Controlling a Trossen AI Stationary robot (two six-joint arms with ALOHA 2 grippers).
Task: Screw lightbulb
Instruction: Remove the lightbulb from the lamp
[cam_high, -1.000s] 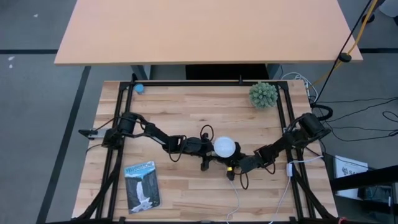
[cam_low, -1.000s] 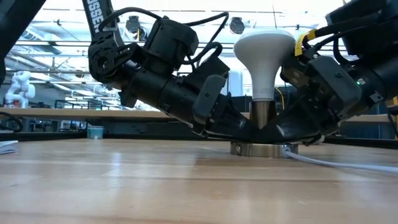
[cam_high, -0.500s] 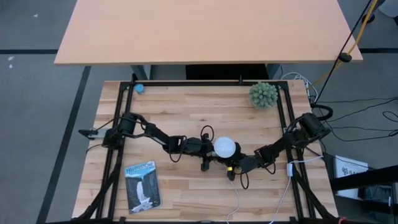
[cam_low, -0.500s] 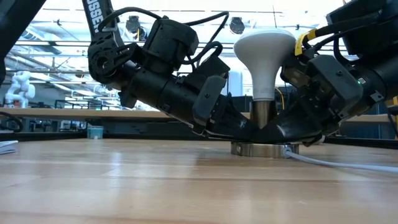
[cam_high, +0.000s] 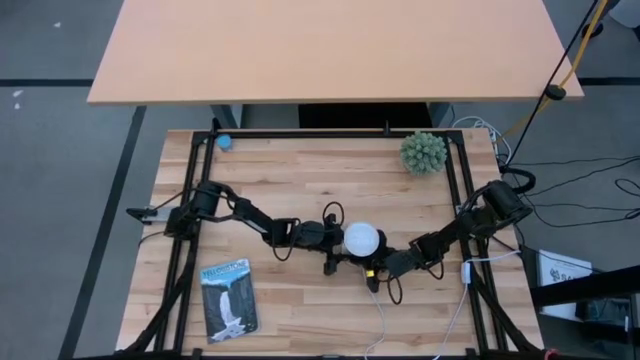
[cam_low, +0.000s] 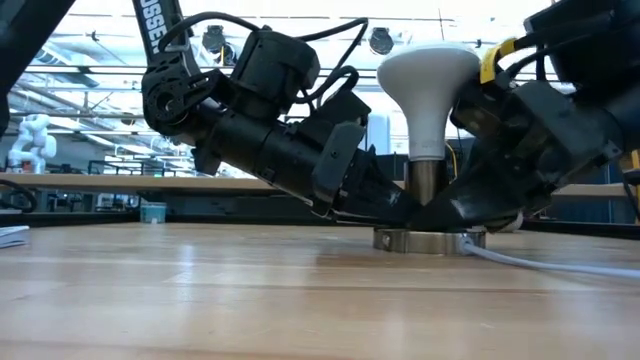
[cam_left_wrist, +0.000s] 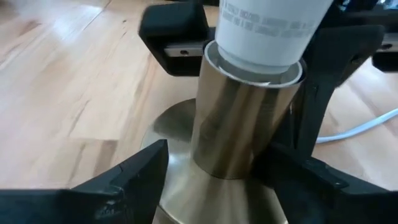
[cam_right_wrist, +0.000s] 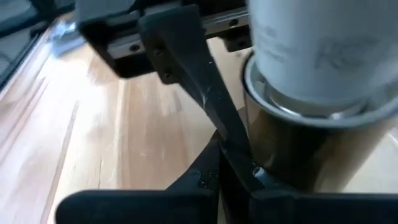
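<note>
Lightbulb (cam_low: 428, 95) upright in brass socket (cam_low: 427, 195) mid-table, left gripper (cam_left_wrist: 214, 171) spread open around socket base, right gripper (cam_right_wrist: 233, 177) closed tight beside it.

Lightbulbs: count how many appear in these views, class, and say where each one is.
1. The lightbulb stands upright in the brass socket at mid-table, between the left pincer and the right pincer. No other shows; one could be hidden behind the arms.

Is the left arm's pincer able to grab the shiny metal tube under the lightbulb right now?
Probably yes. The left pincer is open with a finger on each side of the socket tube. The right pincer, shut, sits low at the tube's far side and looks clear.
</note>
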